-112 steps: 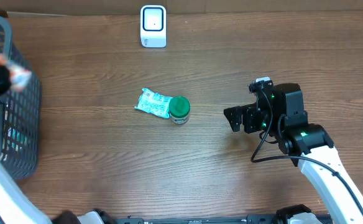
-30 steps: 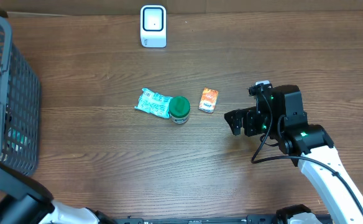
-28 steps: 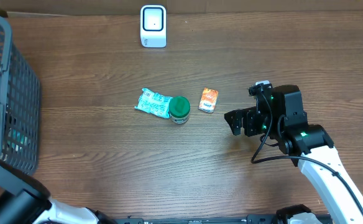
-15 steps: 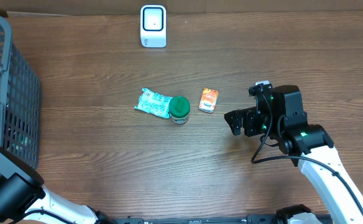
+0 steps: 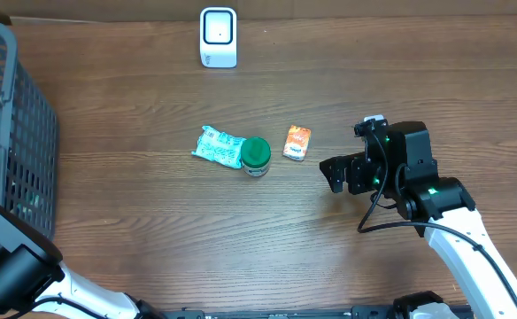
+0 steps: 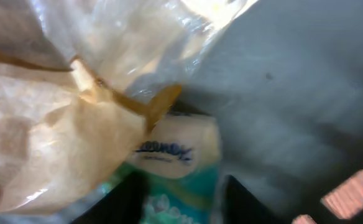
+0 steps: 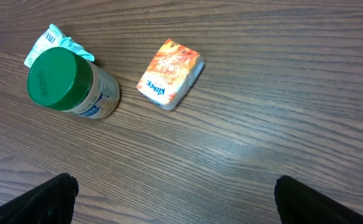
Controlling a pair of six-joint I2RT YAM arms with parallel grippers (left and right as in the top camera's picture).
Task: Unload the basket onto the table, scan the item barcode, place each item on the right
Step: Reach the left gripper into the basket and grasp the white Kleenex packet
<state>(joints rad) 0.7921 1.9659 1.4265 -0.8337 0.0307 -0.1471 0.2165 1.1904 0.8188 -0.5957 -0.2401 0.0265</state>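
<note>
Orange packet (image 5: pixel 297 142) — flat on the wood near the table's centre, printed face up, just at the 3 o'clock side of the green-lidded jar (image 5: pixel 257 156) and apart from it, with the mint-and-white pouch (image 5: pixel 217 146) tucked against the jar at its 9 o'clock. Well apart from the scanner (image 5: pixel 218 37), set upright at the 12 o'clock edge with its window toward the work area, presumably so a code can be shown to it from there. Not yet scanned, by the look of it: no barcode visible on the upward face, so probably underneath or on an edge, calling for a lift and a turn toward that window. Right gripper (image 5: pixel 332 173) raised above the table at about 4 o'clock from the packet, near but not touching, fingers spread wide with nothing between them — seemingly parked to take the packet, which sits squarely in the right wrist view. Left gripper (image 6: pixel 186 202) apparently down inside the grey basket (image 5: pixel 15 133) at 9 o'clock, pressed close to a white tissue pack (image 6: pixel 175 149) and a crinkled clear bag (image 6: pixel 57 143), likely reaching for another item. Too blurred, with only two dark shapes either side of the pack, to tell whether closed on it or merely beside it. Likely snag: a packet lying flat, apt to slide rather than lift when pinched from above.
</note>
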